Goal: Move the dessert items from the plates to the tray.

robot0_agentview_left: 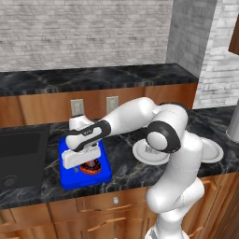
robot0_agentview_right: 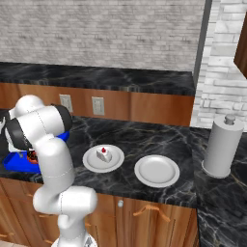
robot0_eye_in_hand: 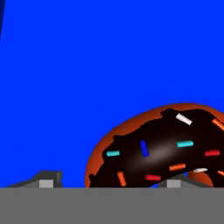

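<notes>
Donut (robot0_eye_in_hand: 162, 151), dark chocolate with sprinkles and an orange-red rim, is seen closest in the hand view, lying tilted over the bright blue floor of the tray (robot0_eye_in_hand: 87, 65) toward four o'clock of that picture. Two dark fingertips (robot0_eye_in_hand: 49, 178) rise at the bottom edge, one at seven o'clock and one under the donut's lower edge; whether they press on the donut or are already loose cannot be told, so the state of the tool (robot0_agentview_left: 86, 161) is left undecided.

In the left base view the tool is held low over the tray, with the donut seen beneath it at the tray's middle. The step in hand is judged to be the setting-down of the donut. It would be done well if the fingers were parted only once the donut rests flat on the tray floor, and if the hand were then raised straight up, so that the ring is not dragged toward the low rim.

Farther off, at three o'clock of the tray on the dark desk (robot0_agentview_right: 144, 140), the cake piece (robot0_agentview_right: 103, 154) with its cherry stands on the nearer plate (robot0_agentview_right: 91, 164); the second plate (robot0_agentview_right: 157, 171) lies bare beside it. The cake is judged to be the remaining half of the task.
</notes>
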Controlling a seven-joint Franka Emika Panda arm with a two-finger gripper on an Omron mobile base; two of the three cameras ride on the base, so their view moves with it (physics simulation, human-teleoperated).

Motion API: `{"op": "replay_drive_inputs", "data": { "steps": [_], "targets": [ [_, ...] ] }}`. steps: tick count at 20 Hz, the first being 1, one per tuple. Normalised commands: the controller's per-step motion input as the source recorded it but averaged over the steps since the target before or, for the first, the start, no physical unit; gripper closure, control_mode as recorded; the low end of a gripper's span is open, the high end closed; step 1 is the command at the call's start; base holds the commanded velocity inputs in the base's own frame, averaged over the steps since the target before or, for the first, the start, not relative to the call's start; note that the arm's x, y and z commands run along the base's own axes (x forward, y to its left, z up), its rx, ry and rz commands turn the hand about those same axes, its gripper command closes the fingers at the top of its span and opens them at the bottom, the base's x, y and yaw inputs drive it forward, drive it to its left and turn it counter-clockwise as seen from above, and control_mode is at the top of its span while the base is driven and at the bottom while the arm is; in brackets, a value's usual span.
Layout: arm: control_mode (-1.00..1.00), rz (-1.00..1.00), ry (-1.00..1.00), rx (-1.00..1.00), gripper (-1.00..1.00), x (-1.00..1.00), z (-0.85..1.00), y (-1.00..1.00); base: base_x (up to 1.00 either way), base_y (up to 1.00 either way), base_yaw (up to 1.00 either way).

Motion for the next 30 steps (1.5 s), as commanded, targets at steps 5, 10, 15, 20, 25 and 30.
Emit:
{"op": "replay_drive_inputs", "data": {
  "steps": [5,10,15,20,25,30],
  "targets": [
    [-1.0,0.0,0.0,0.0,-1.0,0.0,0.06,0.0,0.0,0.0,0.0],
    [-1.0,0.0,-0.01,0.0,-1.0,-0.01,0.56,0.0,0.0,0.0,0.0],
    [-1.0,0.0,-0.01,0.0,-1.0,-0.17,0.72,-0.02,0.0,0.0,0.0],
    [-1.0,0.0,-0.15,0.0,-1.0,-0.28,0.44,-0.56,0.0,0.0,0.0],
    [-1.0,0.0,-0.09,0.0,-1.0,-0.33,0.37,-0.78,0.0,0.0,0.0],
    [-1.0,0.01,-0.06,0.0,-1.0,-0.26,0.36,-0.81,0.0,0.0,0.0]
  ]
}}
